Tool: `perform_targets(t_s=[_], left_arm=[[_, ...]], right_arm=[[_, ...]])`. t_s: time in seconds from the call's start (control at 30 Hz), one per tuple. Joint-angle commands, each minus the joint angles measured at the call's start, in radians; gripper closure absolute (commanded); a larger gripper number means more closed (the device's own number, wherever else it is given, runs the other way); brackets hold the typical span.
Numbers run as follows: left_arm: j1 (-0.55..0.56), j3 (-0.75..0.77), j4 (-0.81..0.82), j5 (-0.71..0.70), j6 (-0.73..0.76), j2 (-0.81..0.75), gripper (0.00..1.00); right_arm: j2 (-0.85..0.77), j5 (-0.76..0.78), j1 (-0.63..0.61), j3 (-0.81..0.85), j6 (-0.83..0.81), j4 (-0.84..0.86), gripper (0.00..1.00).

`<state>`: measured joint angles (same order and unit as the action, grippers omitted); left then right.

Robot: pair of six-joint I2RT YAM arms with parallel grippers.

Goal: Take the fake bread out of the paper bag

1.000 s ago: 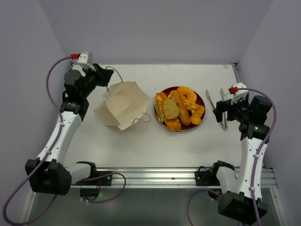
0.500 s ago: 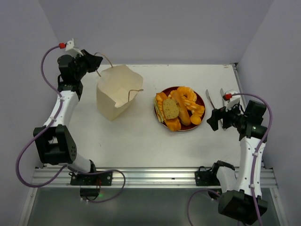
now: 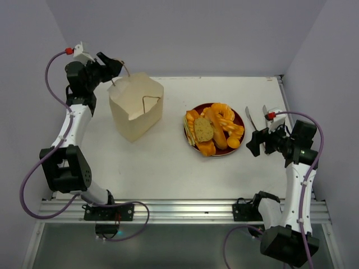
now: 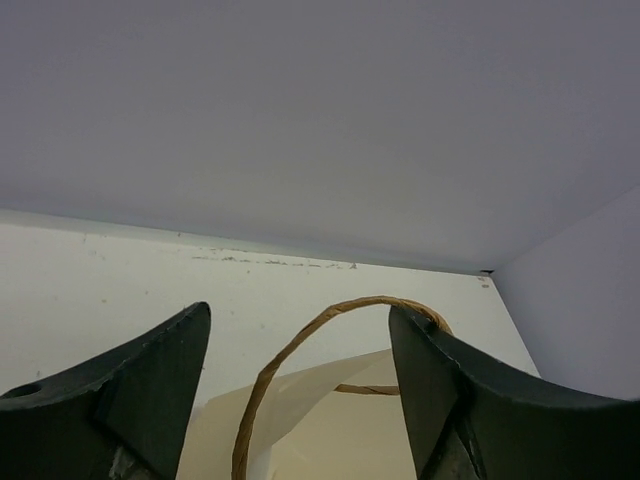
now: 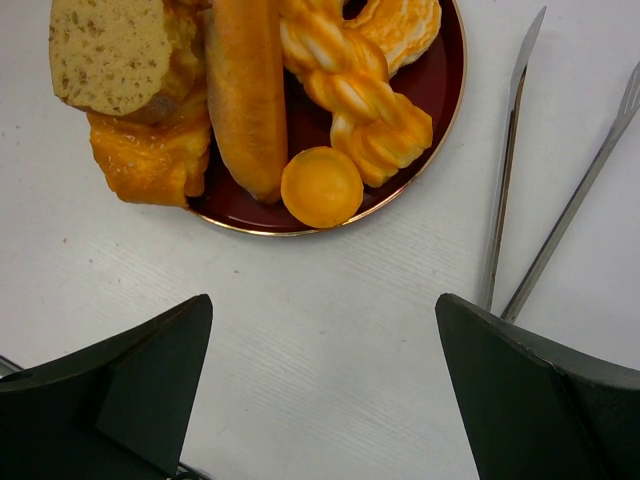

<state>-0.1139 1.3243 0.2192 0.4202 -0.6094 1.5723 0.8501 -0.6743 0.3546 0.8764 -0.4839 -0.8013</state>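
Two grippers, both spread wide, both holding nothing. The left gripper sits high beside the paper bag, and the thin brown handle arcs up between its fingers. If that arm draws off carelessly, the loop could hook a finger and topple the light, boxy bag. The bread lies heaped on the red plate, outside the bag: glossy and hard-looking, with a braided loaf, a smooth long roll and a grainy brown slice. The right gripper hovers near the plate, with slim metal tongs alongside. A nudge there could roll pieces off.
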Motion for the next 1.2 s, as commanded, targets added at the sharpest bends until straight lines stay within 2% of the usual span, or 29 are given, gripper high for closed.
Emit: perform_targets(t_s=[0.0, 0.13, 0.17, 0.2, 0.4, 0.57, 0.7, 0.77, 0.9, 1.17], left_arm=[[-0.015, 0.049, -0.006, -0.018, 0.019, -0.055, 0.23], [-0.015, 0.039, -0.096, -0.112, 0.036, -0.08, 0.13], [-0.015, 0.036, -0.122, -0.129, 0.039, -0.087, 0.04], [-0.015, 0.032, -0.157, -0.156, 0.04, -0.092, 0.0], [-0.015, 0.006, -0.217, -0.176, 0.071, -0.13, 0.01], [-0.015, 0.027, -0.349, -0.248, 0.095, -0.143, 0.0], [-0.015, 0.019, -0.372, -0.267, 0.103, -0.173, 0.0], [-0.015, 0.013, -0.371, -0.258, 0.12, -0.198, 0.01], [-0.015, -0.033, -0.317, -0.151, 0.16, -0.27, 0.01], [-0.015, -0.199, -0.244, 0.051, 0.14, -0.523, 0.01]], right_arm=[[-0.009, -0.025, 0.004, 0.006, -0.012, -0.006, 0.01], [-0.016, -0.019, 0.006, 0.007, -0.004, -0.006, 0.01], [-0.016, -0.018, 0.004, 0.007, -0.001, -0.006, 0.01], [-0.016, -0.018, 0.004, 0.006, 0.001, -0.007, 0.01], [-0.016, -0.015, 0.006, 0.003, 0.007, -0.004, 0.01], [-0.016, -0.015, 0.004, -0.001, 0.013, -0.003, 0.01], [-0.014, -0.008, 0.004, -0.004, 0.013, 0.002, 0.01], [-0.014, -0.005, 0.004, -0.002, 0.014, 0.002, 0.01], [-0.019, 0.019, 0.006, 0.012, 0.031, 0.001, 0.01], [-0.043, 0.156, 0.006, 0.041, 0.102, 0.016, 0.01]])
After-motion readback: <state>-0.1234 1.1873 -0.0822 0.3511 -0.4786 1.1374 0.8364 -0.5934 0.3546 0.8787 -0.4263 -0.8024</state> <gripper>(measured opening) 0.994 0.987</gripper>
